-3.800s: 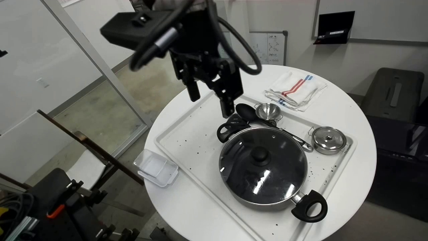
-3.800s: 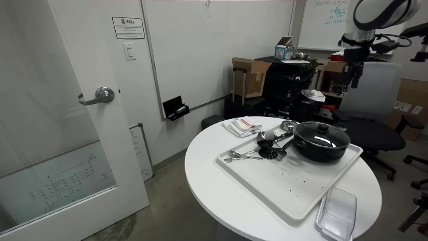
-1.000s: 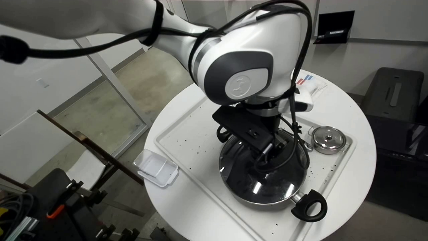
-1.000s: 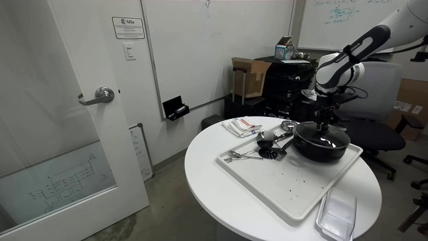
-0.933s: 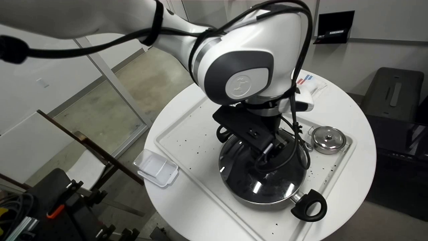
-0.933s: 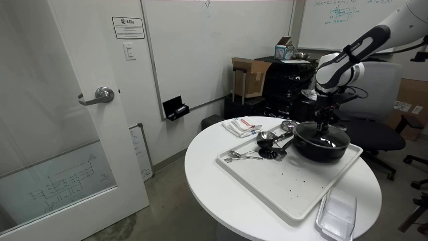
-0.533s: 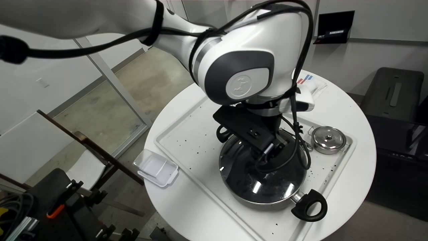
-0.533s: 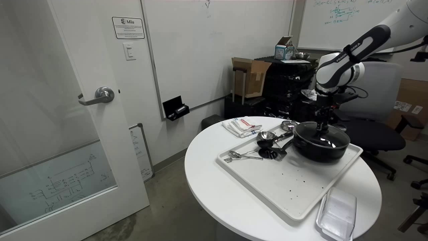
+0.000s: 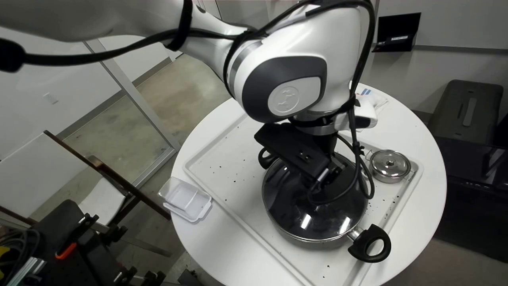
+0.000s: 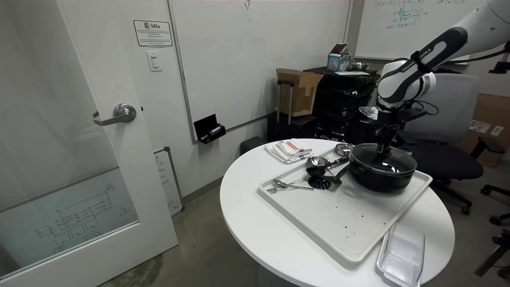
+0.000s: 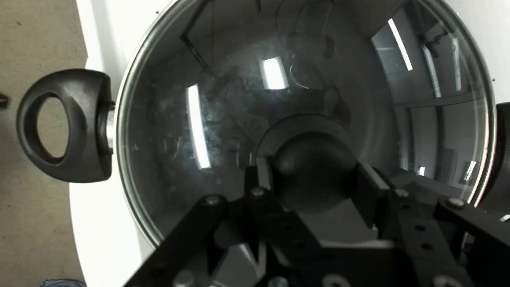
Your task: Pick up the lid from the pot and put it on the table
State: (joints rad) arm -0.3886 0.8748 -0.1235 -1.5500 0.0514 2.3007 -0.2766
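Note:
The see-through glass lid [image 11: 338,71] with its metal rim covers the black pot [image 10: 374,182], which stands in the white tray. My gripper [image 11: 312,172] points down at the lid's middle, shut on the round dark knob [image 11: 314,159], with one finger on either side of it in the wrist view. Along the near edge in an exterior view, lid and pot rims show as two close lines; whether the lid is fully clear of the pot I cannot tell. The round white table [image 10: 247,219] lies under everything. Arm and cable hide the knob in an exterior view.
The raised-edge tray [image 9: 230,174] also carries a small lidded silver pot [image 9: 391,163] and several utensils, among them a black slotted spoon [image 10: 318,182]. A clear plastic container [image 9: 186,200] sits at the table's edge. A folded towel [image 10: 289,151] lies beyond the tray.
From above the table, my open gripper came down over the lid and shut on its knob. In the last half second the arm rose slightly; lid and pot handle shifted a little.

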